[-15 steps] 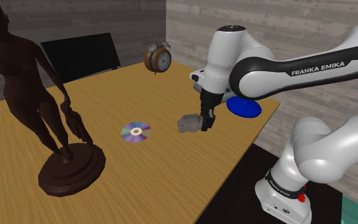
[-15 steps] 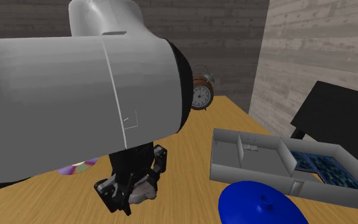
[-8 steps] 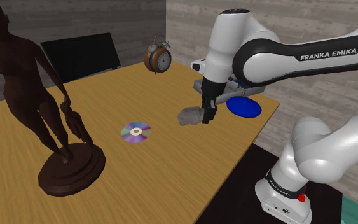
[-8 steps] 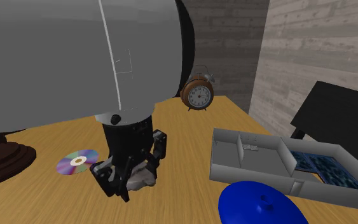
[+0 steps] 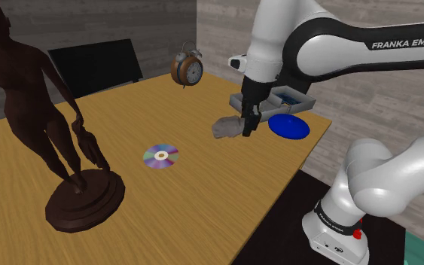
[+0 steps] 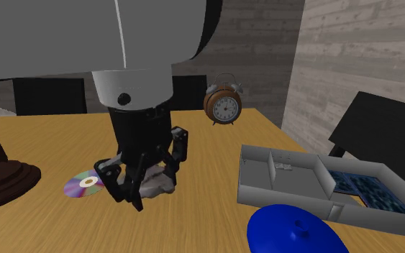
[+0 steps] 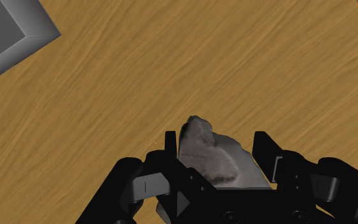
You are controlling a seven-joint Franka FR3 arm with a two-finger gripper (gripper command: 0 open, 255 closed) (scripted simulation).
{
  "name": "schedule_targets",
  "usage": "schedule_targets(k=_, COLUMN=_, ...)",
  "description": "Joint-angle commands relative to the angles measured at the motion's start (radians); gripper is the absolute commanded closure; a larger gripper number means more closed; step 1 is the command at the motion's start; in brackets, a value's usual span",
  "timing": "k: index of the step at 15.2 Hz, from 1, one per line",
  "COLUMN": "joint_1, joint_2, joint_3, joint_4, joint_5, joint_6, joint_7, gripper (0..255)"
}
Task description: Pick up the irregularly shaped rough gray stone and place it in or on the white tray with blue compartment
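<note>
A rough grey stone hangs a little above the wooden table, and my gripper is shut on it. In the second exterior view the stone sits between the black fingers of the gripper, over the table between the disc and the tray. The wrist view has the stone clasped in the gripper, with bare wood below. The grey-white tray, with its blue compartment, lies at the second exterior view's right. In the shoulder view the tray is partly hidden behind the arm.
A blue dish lies on the table near the tray. A round alarm clock stands at the table's far edge. A shiny disc and a tall dark statue are at the shoulder view's left. A black chair stands behind the table.
The arm has risen and carried the stone up off the table, a little toward the tray. The gripper stays shut on the stone.
</note>
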Motion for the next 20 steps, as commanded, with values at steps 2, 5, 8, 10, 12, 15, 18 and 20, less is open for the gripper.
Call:
schedule_targets(k=2, joint_1=-0.002, joint_2=0.006, joint_3=-0.002, joint_4=0.046, joint_5=-0.002, joint_6=-0.040, joint_7=0.000, gripper=255)
schedule_targets(k=5, joint_1=-0.003, joint_2=0.011, joint_3=-0.004, joint_4=0.090, joint_5=-0.004, joint_6=-0.079, joint_7=-0.001, gripper=255)
schedule_targets(k=8, joint_1=-0.019, joint_2=-0.007, joint_3=-0.047, joint_4=0.080, joint_5=-0.026, joint_6=-0.088, joint_7=-0.050, gripper=255)
schedule_targets(k=10, joint_1=-0.036, joint_2=-0.021, joint_3=-0.089, joint_4=0.069, joint_5=-0.049, joint_6=-0.090, joint_7=-0.098, gripper=255)
schedule_targets(k=12, joint_1=-0.054, joint_2=-0.030, joint_3=-0.132, joint_4=0.062, joint_5=-0.073, joint_6=-0.092, joint_7=-0.147, gripper=255)
schedule_targets(k=15, joint_1=-0.080, joint_2=-0.035, joint_3=-0.197, joint_4=0.061, joint_5=-0.110, joint_6=-0.092, joint_7=-0.219, gripper=255)
schedule_targets(k=18, joint_1=-0.106, joint_2=-0.028, joint_3=-0.263, joint_4=0.070, joint_5=-0.147, joint_6=-0.089, joint_7=-0.292, gripper=255)
schedule_targets(k=20, joint_1=-0.122, joint_2=-0.017, joint_3=-0.306, joint_4=0.081, joint_5=-0.169, joint_6=-0.086, joint_7=-0.341, gripper=255)
